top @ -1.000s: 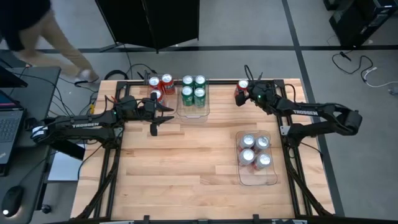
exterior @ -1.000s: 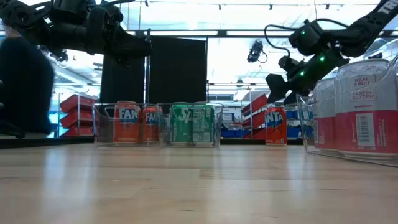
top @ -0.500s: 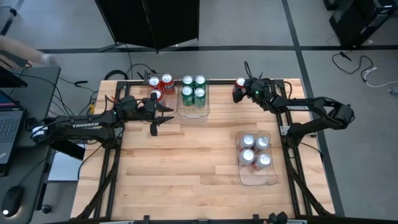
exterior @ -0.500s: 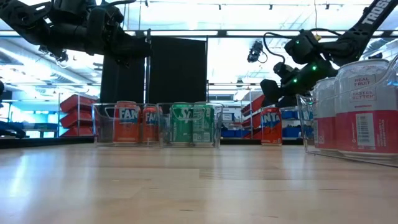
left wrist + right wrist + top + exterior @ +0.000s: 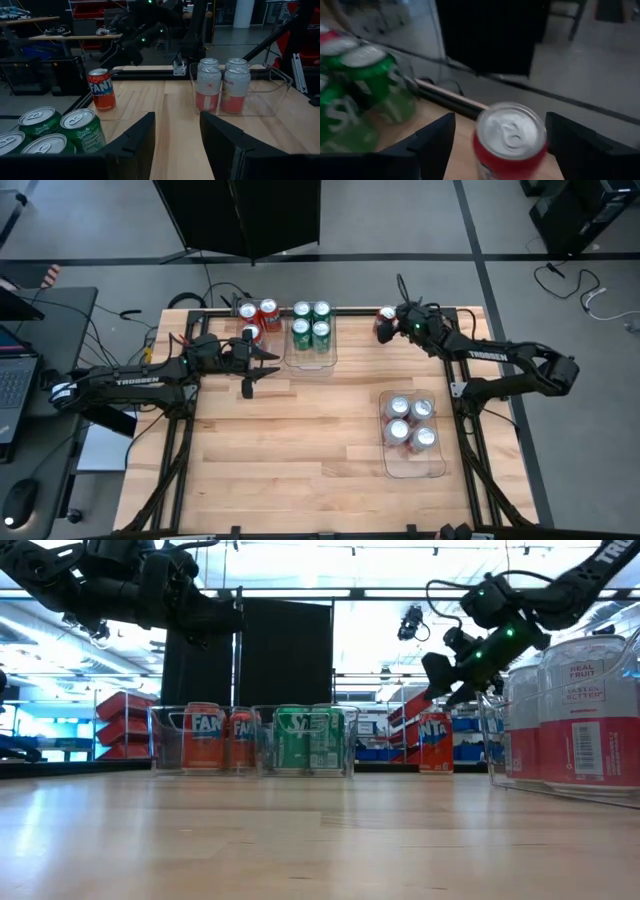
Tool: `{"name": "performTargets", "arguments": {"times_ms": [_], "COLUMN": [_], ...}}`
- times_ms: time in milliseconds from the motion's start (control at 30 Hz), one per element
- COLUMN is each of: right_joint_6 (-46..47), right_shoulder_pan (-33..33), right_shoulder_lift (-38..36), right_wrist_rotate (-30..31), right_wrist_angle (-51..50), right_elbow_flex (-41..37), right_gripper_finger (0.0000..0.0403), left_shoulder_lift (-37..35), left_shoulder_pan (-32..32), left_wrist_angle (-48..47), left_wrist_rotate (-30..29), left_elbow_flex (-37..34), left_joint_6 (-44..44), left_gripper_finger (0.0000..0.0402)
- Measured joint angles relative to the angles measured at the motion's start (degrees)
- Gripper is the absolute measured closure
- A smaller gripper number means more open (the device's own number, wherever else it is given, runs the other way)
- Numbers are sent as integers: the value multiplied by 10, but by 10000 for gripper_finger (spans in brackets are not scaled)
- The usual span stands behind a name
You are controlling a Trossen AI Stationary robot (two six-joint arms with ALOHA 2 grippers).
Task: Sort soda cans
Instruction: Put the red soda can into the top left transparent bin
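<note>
On the wooden table (image 5: 300, 430), the left gripper (image 5: 262, 366) hangs with fingers parted and empty beside the tray of green cans (image 5: 311, 326), while the right gripper (image 5: 385, 327) hovers with fingers spread, not clamped, around the lone red can (image 5: 509, 142) at the far edge.

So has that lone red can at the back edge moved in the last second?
Yes. The lone red can sits slightly nearer to the green cans' tray; the right claw shifted too.
</note>
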Motion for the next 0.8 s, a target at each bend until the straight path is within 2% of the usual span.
{"name": "performTargets", "arguments": {"times_ms": [100,200,500,633,800], "right_joint_6": [5,4,-4,1,16], "right_shoulder_pan": [0,-1,-6,-7,-6], "right_shoulder_lift": [1,21,125,159,177], "right_wrist_rotate": [17,24,23,20,18], "right_wrist_angle": [-92,-130,-131,-134,-129], "right_elbow_flex": [40,74,114,127,142], "right_gripper_finger": [95,80,51,61,109], "left_shoulder_lift": [0,0,0,0,0], "left_shoulder_pan": [0,0,0,0,0], "left_wrist_angle": [0,0,-5,-17,-16], "left_wrist_rotate": [0,0,0,0,0], "left_elbow_flex": [0,0,0,0,0], "left_joint_6": [0,0,0,2,-37], "left_gripper_finger": [244,244,244,244,244]}}
